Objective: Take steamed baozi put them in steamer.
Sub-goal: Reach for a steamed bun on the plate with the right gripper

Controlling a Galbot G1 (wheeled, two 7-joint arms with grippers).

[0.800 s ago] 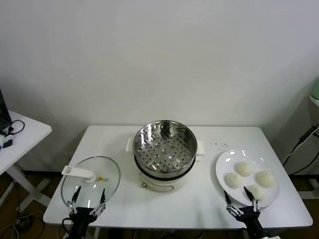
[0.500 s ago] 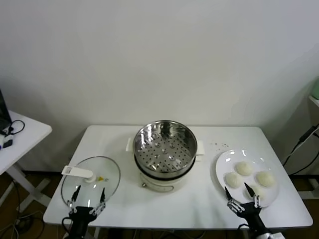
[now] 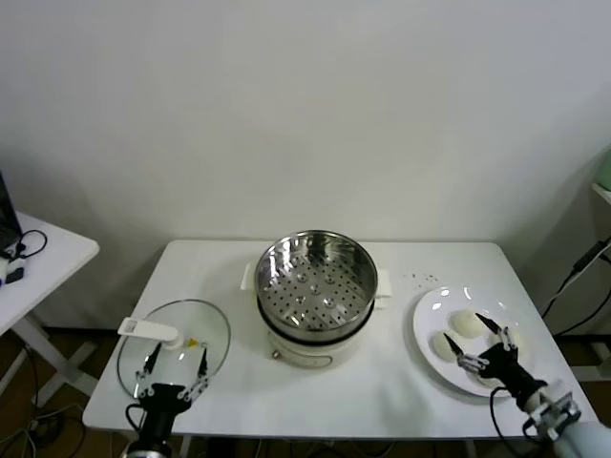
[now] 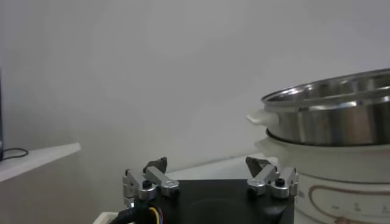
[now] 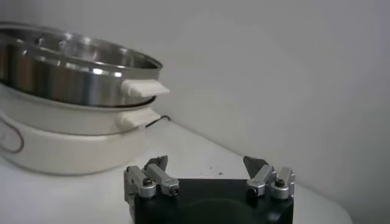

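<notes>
Baozi (image 3: 465, 323), small off-white round buns, all sit on their flat white plate (image 3: 428, 315); my spread right claw (image 3: 475, 345) hovers above, shiny perforated steel steamer (image 3: 314, 279) unfilled.

On the flat white plate (image 3: 430, 320), the right gripper (image 3: 477, 348) with its spread fingers covers part of the small off-white steamed baozi (image 3: 467, 323), so the count of buns is not clear. The left gripper (image 3: 175, 371) partly covers the round glass lid (image 3: 205, 329).
</notes>
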